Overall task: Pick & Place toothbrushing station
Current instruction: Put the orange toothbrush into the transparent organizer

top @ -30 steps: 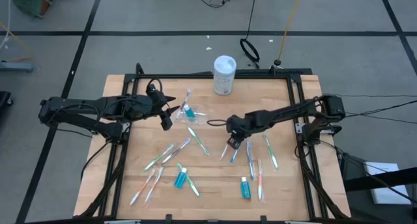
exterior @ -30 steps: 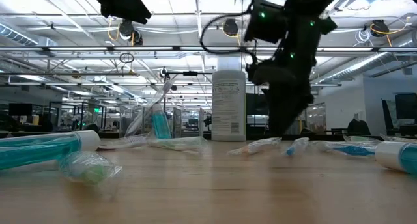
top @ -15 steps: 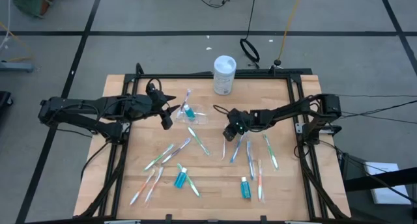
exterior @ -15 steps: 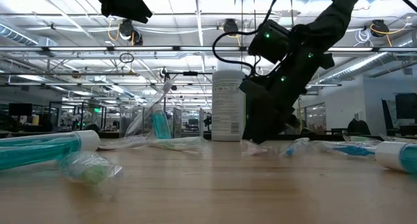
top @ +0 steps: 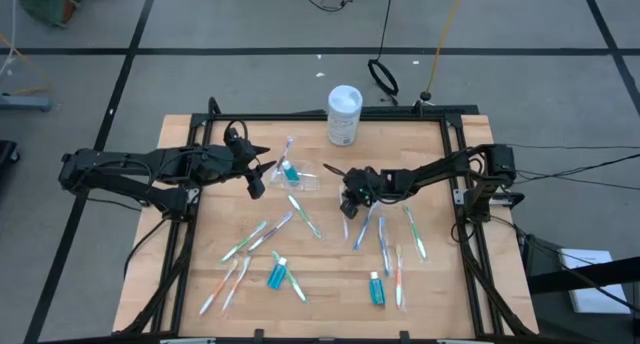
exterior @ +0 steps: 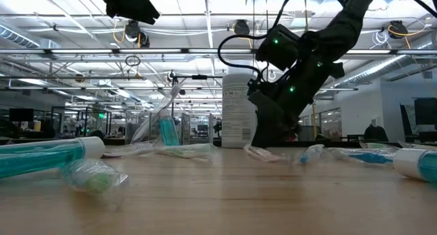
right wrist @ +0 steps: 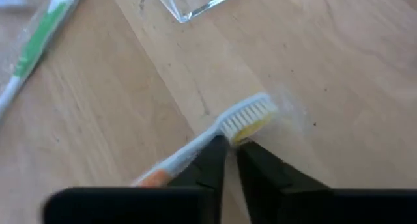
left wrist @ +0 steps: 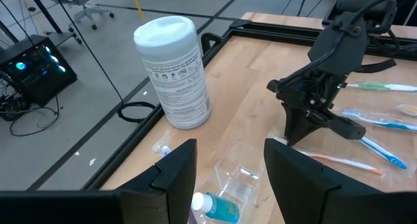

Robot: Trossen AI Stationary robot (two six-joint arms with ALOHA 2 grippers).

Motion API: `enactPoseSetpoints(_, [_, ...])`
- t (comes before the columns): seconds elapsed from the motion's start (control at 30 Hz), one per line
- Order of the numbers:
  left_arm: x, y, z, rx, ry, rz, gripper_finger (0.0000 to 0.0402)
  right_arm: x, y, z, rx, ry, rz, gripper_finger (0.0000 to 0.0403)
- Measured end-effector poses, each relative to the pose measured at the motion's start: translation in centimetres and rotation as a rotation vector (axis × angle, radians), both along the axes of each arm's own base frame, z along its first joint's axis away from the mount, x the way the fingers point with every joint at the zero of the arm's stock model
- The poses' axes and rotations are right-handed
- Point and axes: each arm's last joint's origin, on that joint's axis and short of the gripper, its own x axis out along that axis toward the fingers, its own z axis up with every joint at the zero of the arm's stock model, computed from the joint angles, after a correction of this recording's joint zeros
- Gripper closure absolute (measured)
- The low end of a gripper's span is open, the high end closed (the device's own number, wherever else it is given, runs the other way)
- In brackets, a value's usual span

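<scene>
A clear plastic cup [top: 300, 176] stands left of the table's middle, with a teal toothpaste tube [left wrist: 215, 208] and a purple-and-white toothbrush [top: 288, 147] sticking up out of it. My left gripper [top: 262, 174] is open just left of the cup and touches nothing; in its wrist view its fingers stand apart, with the cup [left wrist: 238, 182] ahead of them. My right gripper [top: 347, 198] is low over the table to the right of the cup, shut on a white-and-orange toothbrush [right wrist: 195, 152]. Several more toothbrushes [top: 300, 216] and teal tubes [top: 277, 274] lie on the wood. My right gripper pinches the toothbrush's neck [right wrist: 220, 138], just behind the bristle head [right wrist: 251, 116], between its two fingertips [right wrist: 210, 160]. The fingers come from above, slanting down, and lie across the brush. The head points toward the table's far edge, just over the wood; the handle [left wrist: 339, 163] trails back on the table.
A white wipes canister [top: 344, 114] stands at the table's far edge, behind the cup. Blue and green toothbrushes [top: 382, 239] lie just right of my right gripper. A black frame [top: 455, 194] runs along the table's sides.
My right gripper has gone toward the table's far edge and a little left, toward the cup, closing on the toothbrush. The brush's head end has come along with it across the wood. My left gripper has kept still.
</scene>
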Motion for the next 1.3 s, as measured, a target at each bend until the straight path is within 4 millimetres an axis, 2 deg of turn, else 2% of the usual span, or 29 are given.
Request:
enactPoseSetpoints(0.13, [0.0, 0.0, 0.0, 0.000, 0.002, -0.001, 0.0215, 0.6, -0.3, 0.9, -0.032, -0.099, 0.043, 0.0395])
enactPoseSetpoints(0.37, [-0.1, 0.0, -0.2, -0.007, 0.018, 0.002, 0.0215, 1.7, -1.4, 5.7, -0.187, -0.448, 0.060, 0.0402])
enactPoseSetpoints(0.47, [-0.1, 0.0, -0.2, -0.006, 0.019, 0.002, 0.0215, 2.3, -0.9, 8.2, -0.323, -0.653, 0.121, 0.0402])
enactPoseSetpoints(0.63, [-0.1, 0.0, -0.2, -0.007, 0.015, 0.002, 0.0215, 2.3, -0.2, 11.7, -0.655, -0.936, 0.190, 0.0402])
enactPoseSetpoints(0.77, [-0.1, 0.0, -0.1, -0.006, 0.010, 0.002, 0.0215, 2.5, -0.6, 13.8, -0.845, -1.016, 0.179, 0.0402])
enactPoseSetpoints(0.93, [0.0, 0.0, -0.1, -0.005, 0.006, 0.002, 0.0215, 3.7, -1.7, 14.4, -0.838, -0.903, 0.198, 0.0402])
enactPoseSetpoints(1.1, [0.0, 0.0, -0.1, -0.007, 0.005, 0.003, 0.0215, 4.2, -2.6, 12.7, -0.827, -0.772, 0.201, 0.0403])
enactPoseSetpoints(1.3, [0.0, 0.0, -0.1, -0.013, 0.000, 0.006, 0.0215, 5.0, -4.4, 11.0, -0.849, -0.813, 0.132, 0.0403])
